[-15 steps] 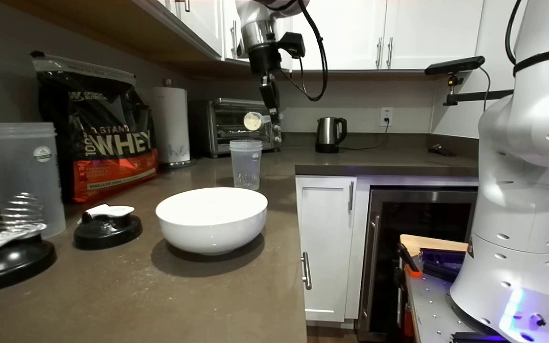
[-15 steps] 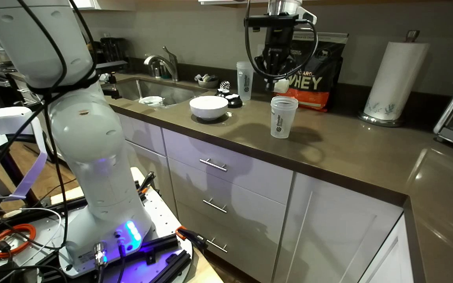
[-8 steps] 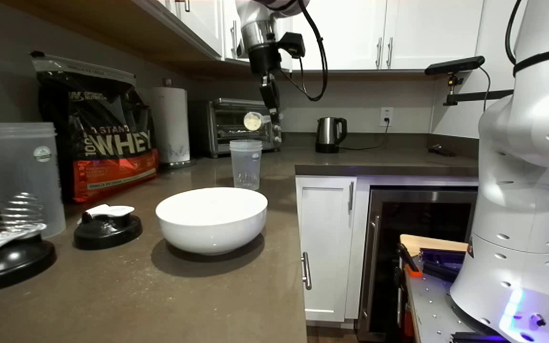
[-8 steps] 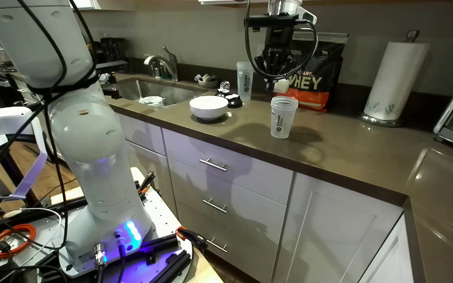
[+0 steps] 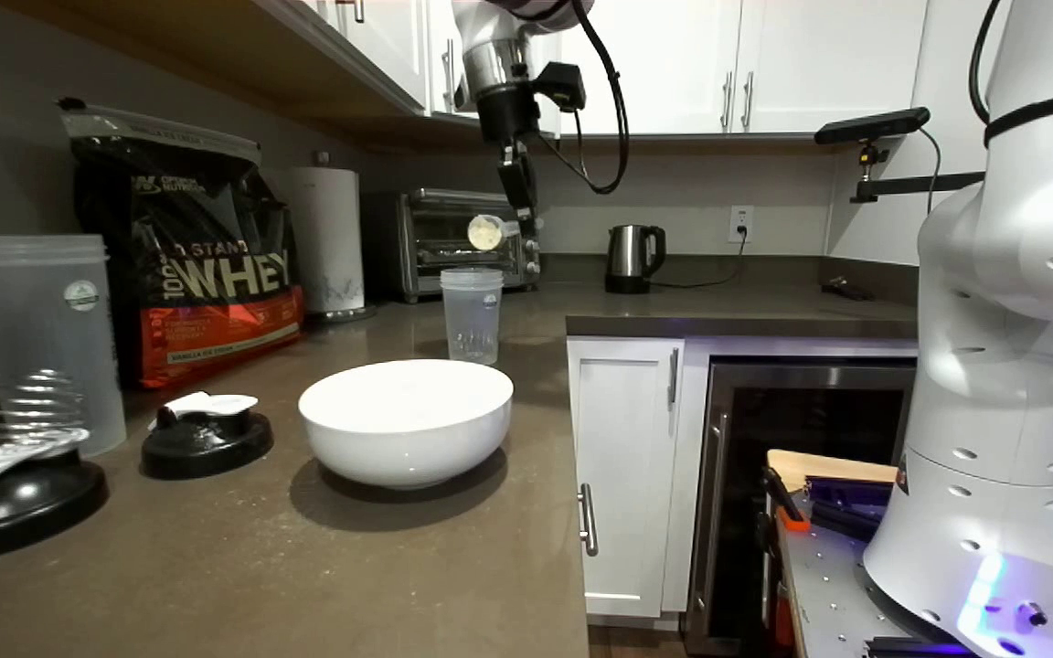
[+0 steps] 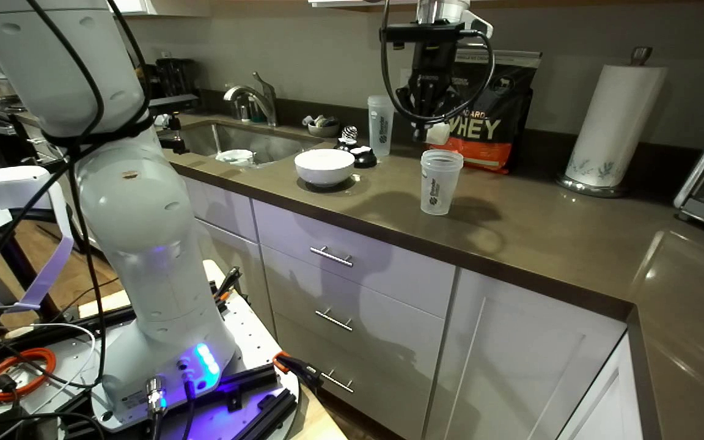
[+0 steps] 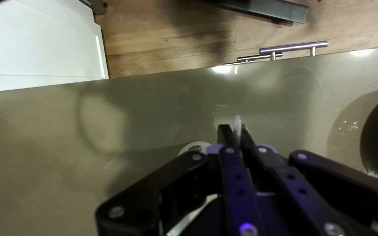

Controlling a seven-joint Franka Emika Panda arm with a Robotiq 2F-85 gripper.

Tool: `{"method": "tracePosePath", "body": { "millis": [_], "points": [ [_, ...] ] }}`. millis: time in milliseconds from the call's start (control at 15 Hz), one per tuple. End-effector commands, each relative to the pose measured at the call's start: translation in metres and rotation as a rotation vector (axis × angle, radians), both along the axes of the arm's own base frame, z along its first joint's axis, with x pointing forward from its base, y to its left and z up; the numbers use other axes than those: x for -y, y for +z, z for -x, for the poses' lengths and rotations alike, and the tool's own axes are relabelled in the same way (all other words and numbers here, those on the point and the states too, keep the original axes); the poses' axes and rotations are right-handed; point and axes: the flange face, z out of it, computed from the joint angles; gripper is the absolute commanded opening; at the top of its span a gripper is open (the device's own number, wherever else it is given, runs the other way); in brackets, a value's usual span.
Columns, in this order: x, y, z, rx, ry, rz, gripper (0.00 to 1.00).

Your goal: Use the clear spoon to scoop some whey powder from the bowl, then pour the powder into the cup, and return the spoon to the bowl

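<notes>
The clear spoon (image 5: pixel 496 230) bares whey powder (image 5: pixel 483 238) only in an exterior view.

Brown countertop (image 5: pixel 353 585): bowl (image 5: pixel 408 454), cup (image 5: pixel 472 315), tumbler (image 5: pixel 42 315), two black lids (image 5: pixel 207 450), WHEY bag (image 5: pixel 184 242), pale specks (image 7: pixel 354 125).

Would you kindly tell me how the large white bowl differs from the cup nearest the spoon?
The bowl is wide and low; the cup is narrow and tall. The bowl is solid white; the cup is translucent. The bowl looks plain; the cup carries dark lettering. Both stand upright on the counter.
</notes>
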Motion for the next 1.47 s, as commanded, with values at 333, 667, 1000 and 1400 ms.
{"method": "tracePosePath", "body": {
  "millis": [333,667,1000,1400],
  "points": [
    [0.012,-0.005,-0.021,0.059,-0.009,0.064,0.01],
    [0.020,-0.012,-0.033,0.082,-0.011,0.100,0.01],
    [0.019,-0.015,-0.036,0.085,-0.019,0.113,0.01],
    [0.014,-0.014,-0.039,0.125,-0.006,0.169,0.01]
  ]
}}
